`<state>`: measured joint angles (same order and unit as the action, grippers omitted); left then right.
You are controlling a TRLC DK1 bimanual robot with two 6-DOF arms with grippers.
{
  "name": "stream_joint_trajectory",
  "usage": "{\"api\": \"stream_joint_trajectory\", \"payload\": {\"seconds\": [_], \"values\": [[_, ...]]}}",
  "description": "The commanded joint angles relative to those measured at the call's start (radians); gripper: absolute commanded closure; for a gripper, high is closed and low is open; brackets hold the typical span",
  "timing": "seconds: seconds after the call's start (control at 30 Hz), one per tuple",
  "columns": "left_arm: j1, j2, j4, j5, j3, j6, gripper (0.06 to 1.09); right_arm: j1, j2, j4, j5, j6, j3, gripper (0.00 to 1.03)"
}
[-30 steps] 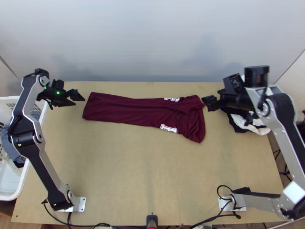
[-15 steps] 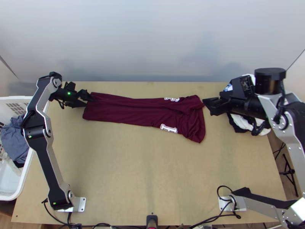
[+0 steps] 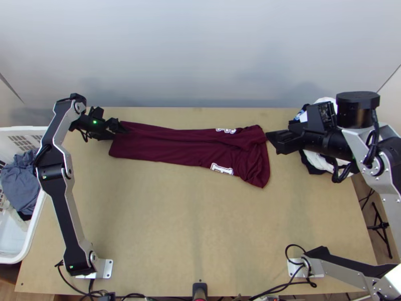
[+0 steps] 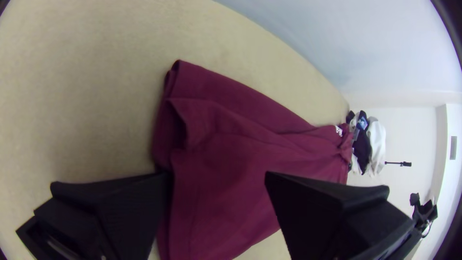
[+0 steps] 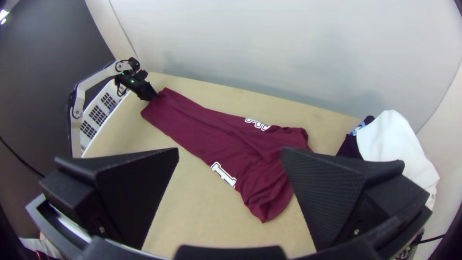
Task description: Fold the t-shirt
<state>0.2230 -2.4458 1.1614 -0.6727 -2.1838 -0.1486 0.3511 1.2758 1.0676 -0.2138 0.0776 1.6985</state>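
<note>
Fingers, left gripper (image 3: 116, 131): wide apart at the far-left corner of the t-shirt (image 3: 185, 144), one over the cloth and one toward the bare table (image 3: 200, 226); no grip on the cloth is visible.
Fingers, right gripper (image 5: 230, 153): wide apart, high above the table, with nothing between them.
T-shirt: a long, narrow maroon strip across the table's far half, its right end broader and bunched.
White lettering (image 3: 222, 169): part on the near long edge, part on the far one, which suggests that the sides are folded in over the print.
Left end: probably the hem; fingers straddling its edge suit a pinch through all the layers.
Next: likely a fold across the length; catching only the top layer would pull the strip apart.
Left wrist view: gives the loose, gaping layer (image 4: 192, 115) at the left end, a detail lost from above.
Right wrist view: gives the crumpled right end and the white cloth (image 5: 394, 144) beyond it.
Top view: adds the laundry basket (image 3: 30, 236) at the left, with grey cloth (image 3: 20, 183) inside.
</note>
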Motion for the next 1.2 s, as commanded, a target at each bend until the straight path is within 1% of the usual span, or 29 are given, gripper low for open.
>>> {"api": "stream_joint_trajectory", "payload": {"seconds": [0.0,0.03,0.1,0.13,0.23,0.4,0.63,0.9,1.17], "values": [[-0.037,-0.036,0.027,0.001,-0.011,-0.016,0.4,0.02,0.013,0.002,0.001,0.013,-0.002,0.04],[-0.042,-0.035,0.044,-0.025,-0.018,-0.035,0.55,0.02,0.013,0.003,0.001,0.013,-0.003,0.04],[-0.054,-0.032,0.058,-0.065,-0.024,-0.049,0.96,0.017,0.011,0.003,0.001,0.013,-0.01,0.04],[-0.062,-0.033,0.06,-0.071,-0.025,-0.048,1.05,0.014,0.007,0.003,0.001,0.013,-0.014,0.04],[-0.082,-0.055,0.072,-0.079,-0.025,-0.032,1.05,0.005,-0.013,0.003,0.001,0.025,-0.033,0.04],[-0.08,-0.044,0.077,-0.088,-0.047,0.034,1.05,-0.011,-0.041,0.003,0.001,0.024,-0.08,0.04],[-0.06,-0.001,0.078,-0.085,-0.053,0.063,1.05,-0.011,-0.041,-0.005,-0.001,0.028,-0.109,0.04],[-0.062,0.082,0.08,-0.057,-0.083,0.092,1.05,-0.009,-0.053,-0.006,-0.001,0.037,-0.138,0.04],[-0.14,0.146,0.078,0.012,-0.103,0.146,1.05,-0.009,-0.118,-0.012,-0.002,0.045,-0.25,0.04]]}}
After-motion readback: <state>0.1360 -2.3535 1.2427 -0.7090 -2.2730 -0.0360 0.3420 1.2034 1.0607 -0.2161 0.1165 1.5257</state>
